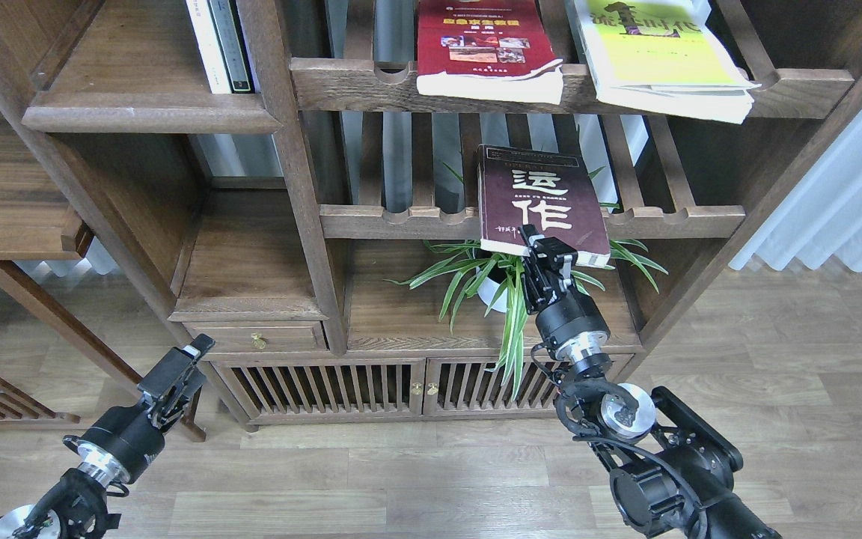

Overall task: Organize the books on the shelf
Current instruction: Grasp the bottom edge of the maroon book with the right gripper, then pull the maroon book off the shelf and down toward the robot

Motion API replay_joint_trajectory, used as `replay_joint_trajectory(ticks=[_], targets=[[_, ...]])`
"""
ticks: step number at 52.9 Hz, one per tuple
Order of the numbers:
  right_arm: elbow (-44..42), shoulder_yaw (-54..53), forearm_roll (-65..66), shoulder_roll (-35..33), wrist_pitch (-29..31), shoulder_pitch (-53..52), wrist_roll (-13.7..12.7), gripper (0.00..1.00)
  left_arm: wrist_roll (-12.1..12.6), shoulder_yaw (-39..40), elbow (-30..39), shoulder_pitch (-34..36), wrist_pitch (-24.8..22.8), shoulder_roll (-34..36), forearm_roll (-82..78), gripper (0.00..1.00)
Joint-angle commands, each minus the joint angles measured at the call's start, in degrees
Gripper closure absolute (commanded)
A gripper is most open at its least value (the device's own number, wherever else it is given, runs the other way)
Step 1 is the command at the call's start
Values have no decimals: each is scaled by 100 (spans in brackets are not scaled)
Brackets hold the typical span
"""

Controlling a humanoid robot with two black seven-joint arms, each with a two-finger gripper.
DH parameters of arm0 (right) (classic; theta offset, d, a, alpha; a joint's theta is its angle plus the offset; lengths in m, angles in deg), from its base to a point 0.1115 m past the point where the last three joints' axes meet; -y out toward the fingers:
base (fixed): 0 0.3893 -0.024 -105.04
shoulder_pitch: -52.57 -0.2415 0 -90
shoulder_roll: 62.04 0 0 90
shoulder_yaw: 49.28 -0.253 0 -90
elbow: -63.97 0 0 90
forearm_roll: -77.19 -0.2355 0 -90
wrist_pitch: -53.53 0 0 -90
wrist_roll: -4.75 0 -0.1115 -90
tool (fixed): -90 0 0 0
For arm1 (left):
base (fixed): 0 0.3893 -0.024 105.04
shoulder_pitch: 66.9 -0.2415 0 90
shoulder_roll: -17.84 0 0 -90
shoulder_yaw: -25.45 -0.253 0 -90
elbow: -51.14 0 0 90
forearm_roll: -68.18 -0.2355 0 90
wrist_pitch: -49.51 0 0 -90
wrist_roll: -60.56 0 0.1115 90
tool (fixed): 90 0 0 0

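Maroon book (539, 202) lies on a slatted rack (431, 221), its near edge gripped by the right claw (545, 251). Left claw (176, 367) (at 7 o'clock, low) hangs free; whether it is open I cannot tell.

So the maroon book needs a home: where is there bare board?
Solid shelf left of the upright books is bare, as is the board above the drawer. The plant fills the middle bay. The top rack is crowded by the red book and yellow book.
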Motion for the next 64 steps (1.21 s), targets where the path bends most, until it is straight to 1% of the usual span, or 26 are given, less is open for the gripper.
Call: replay_joint_trajectory(ticks=[1,5,7,11,12,14,17,26,28,29,31,35,39,42,49,53,58,64], targets=[[539,77,24,1,393,523,-70,95,0,5,13,-45,0,-3,8,0],[935,139,50,1,437,831,-114,94,0,-12,171,-176,0,-3,79,0],[1120,218,94,1,460,1016,-193,94,0,-39,372,-352,0,-12,114,0],[1306,280,191,1,460,1315,-360,94,0,-74,470,-467,0,-47,140,0],[1367,288,252,1,460,1446,-439,94,9,-109,453,-475,0,-56,140,0],[1394,297,331,1,460,1561,-510,94,9,-127,453,-493,0,-56,149,0],[1429,385,612,1,460,1816,-685,94,9,-118,444,-511,0,-65,167,0],[1402,631,1043,1,460,2238,-905,94,27,-12,453,-493,0,-205,887,0],[1402,666,1079,1,460,2308,-1010,94,18,-12,461,-493,0,-197,1062,0],[1385,684,1087,1,460,2361,-1150,94,9,-12,540,-510,0,-188,1229,0],[1385,684,1087,1,460,2370,-1187,94,9,-12,575,-528,0,-170,1318,0],[1367,693,1087,1,460,2397,-1327,94,53,-223,838,-633,0,-30,1905,0],[1367,780,1087,1,460,2432,-1476,94,62,-758,1050,-599,0,216,2337,0],[1358,877,1105,1,460,2484,-1564,94,35,-1083,1112,-546,0,365,2478,0],[1341,1044,1123,1,460,2537,-1723,94,9,-1619,1103,-414,0,454,2505,0],[1323,1097,1149,1,460,2599,-1767,94,9,-1980,1094,-396,0,463,2513,0],[1323,1123,1149,1,460,2651,-1837,94,0,-2139,1085,-396,0,437,2513,0],[1323,1229,1158,1,460,2695,-1855,94,0,-2192,1059,-423,0,393,2522,0]])
